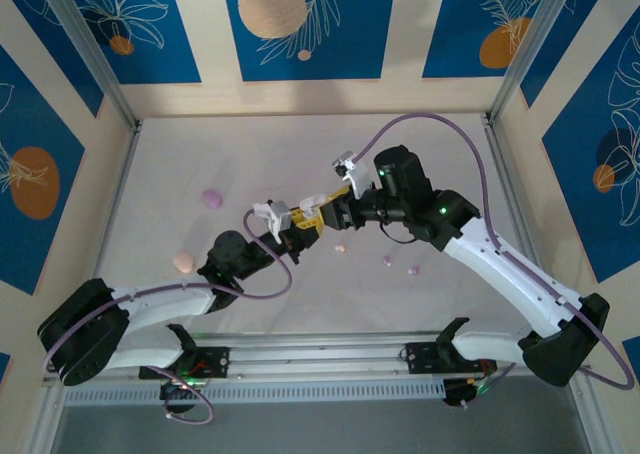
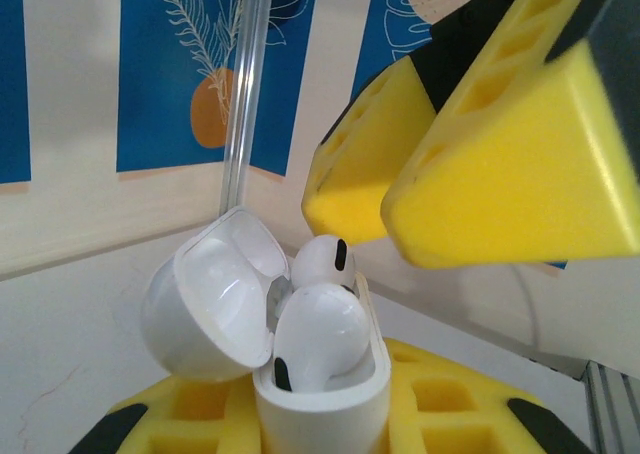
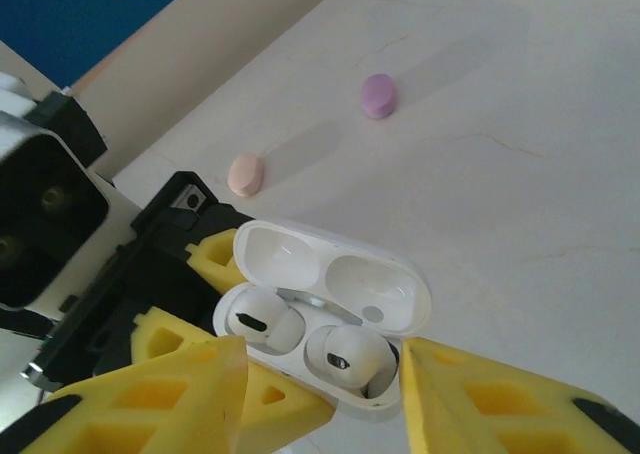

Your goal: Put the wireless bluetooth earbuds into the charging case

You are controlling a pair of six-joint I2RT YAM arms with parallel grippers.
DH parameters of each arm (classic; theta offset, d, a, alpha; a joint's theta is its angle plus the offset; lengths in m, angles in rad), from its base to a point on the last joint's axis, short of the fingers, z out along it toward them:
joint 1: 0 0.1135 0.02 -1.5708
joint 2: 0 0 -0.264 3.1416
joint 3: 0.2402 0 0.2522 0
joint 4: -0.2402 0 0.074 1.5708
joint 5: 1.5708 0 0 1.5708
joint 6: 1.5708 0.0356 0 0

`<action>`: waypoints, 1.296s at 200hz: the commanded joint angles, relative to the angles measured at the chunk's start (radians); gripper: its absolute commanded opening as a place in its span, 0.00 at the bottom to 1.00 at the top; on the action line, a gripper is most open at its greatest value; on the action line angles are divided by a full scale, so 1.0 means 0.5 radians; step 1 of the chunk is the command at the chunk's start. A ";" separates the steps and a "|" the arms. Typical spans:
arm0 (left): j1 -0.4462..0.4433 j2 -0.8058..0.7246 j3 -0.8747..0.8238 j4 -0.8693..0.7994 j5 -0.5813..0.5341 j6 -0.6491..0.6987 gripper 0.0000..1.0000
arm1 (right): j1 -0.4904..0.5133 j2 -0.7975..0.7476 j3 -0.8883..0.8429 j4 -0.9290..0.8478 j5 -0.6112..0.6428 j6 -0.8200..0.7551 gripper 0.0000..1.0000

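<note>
My left gripper (image 2: 320, 419) grips the white charging case (image 3: 385, 284) low on its body, lid open; two white earbuds (image 3: 262, 324) sit in their wells, just beyond my right gripper's (image 3: 325, 394) parted, empty jaws; they look light, glossy and slippery, so I'd pinch across the bulb, gently.

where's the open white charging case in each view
top external: charging case is a small pale speck at centre, where the yellow fingertips meet
left wrist: case bottom centre, lid open to the left
right wrist: case lower centre, lid open upward
shared landmark: the right gripper's yellow fingers close beside it
</note>
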 commanded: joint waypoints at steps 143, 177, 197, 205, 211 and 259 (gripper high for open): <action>-0.009 -0.251 0.079 -0.399 0.334 0.424 0.21 | -0.511 0.133 0.204 -0.305 -0.545 0.625 0.64; -0.007 -0.273 0.099 -0.467 0.378 0.434 0.21 | -0.464 0.267 0.274 -0.387 -0.673 0.616 0.72; -0.008 -0.279 0.111 -0.494 0.392 0.432 0.21 | -0.430 0.338 0.312 -0.447 -0.677 0.579 0.68; -0.008 -0.279 0.115 -0.494 0.398 0.425 0.21 | -0.417 0.360 0.322 -0.467 -0.678 0.564 0.68; -0.009 -0.279 0.118 -0.494 0.398 0.419 0.21 | -0.405 0.385 0.336 -0.490 -0.681 0.551 0.68; -0.011 -0.276 0.134 -0.487 0.395 0.398 0.21 | -0.322 0.518 0.436 -0.647 -0.661 0.452 0.63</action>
